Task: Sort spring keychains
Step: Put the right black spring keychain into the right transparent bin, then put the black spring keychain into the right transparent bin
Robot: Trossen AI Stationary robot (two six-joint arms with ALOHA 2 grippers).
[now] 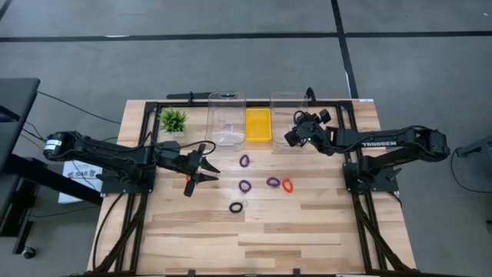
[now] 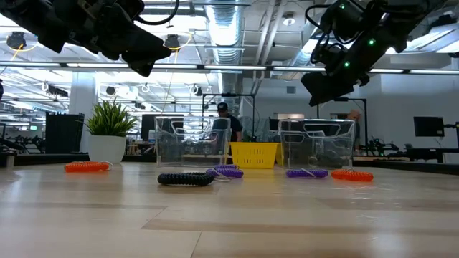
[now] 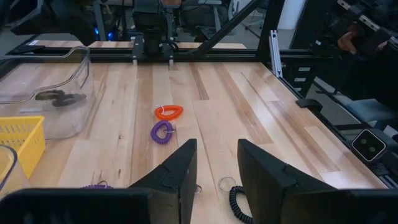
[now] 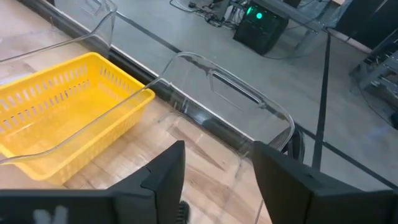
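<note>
Hovering above the right-hand clear bin [image 1: 289,115] at the far edge of the table [image 1: 307,231], the right gripper [image 1: 295,135] has its fingers spread with nothing between them in its own wrist view, where the bin's rim and floor lie just below. A dark coil peeks out at the base of those fingers, so this looks like the drop-off step of the sort, a black keychain apparently just let go into the bin, though whether it has fully landed is hard to tell.

The left gripper [image 1: 206,171] hangs over the left half of the table, fingers moderately parted and holding nothing, aimed toward the loose coils.

Still on the wood: a purple keychain [image 1: 244,161] nearest the bins, a second purple keychain [image 1: 245,185] below it, a black keychain [image 1: 236,207] nearest the front, and to their right a third purple keychain [image 1: 273,182] touching or just beside a red-orange keychain [image 1: 287,185]. Another red-orange keychain [image 2: 87,167] lies under the left gripper. The right clear bin already holds a dark coil, and the yellow basket [image 1: 257,125] sits between the two bins; a potted plant [image 1: 173,120] stands at the far left.

Next, the right arm should lift clear of the bin and come back toward the purple and red-orange pair, picking only one.
</note>
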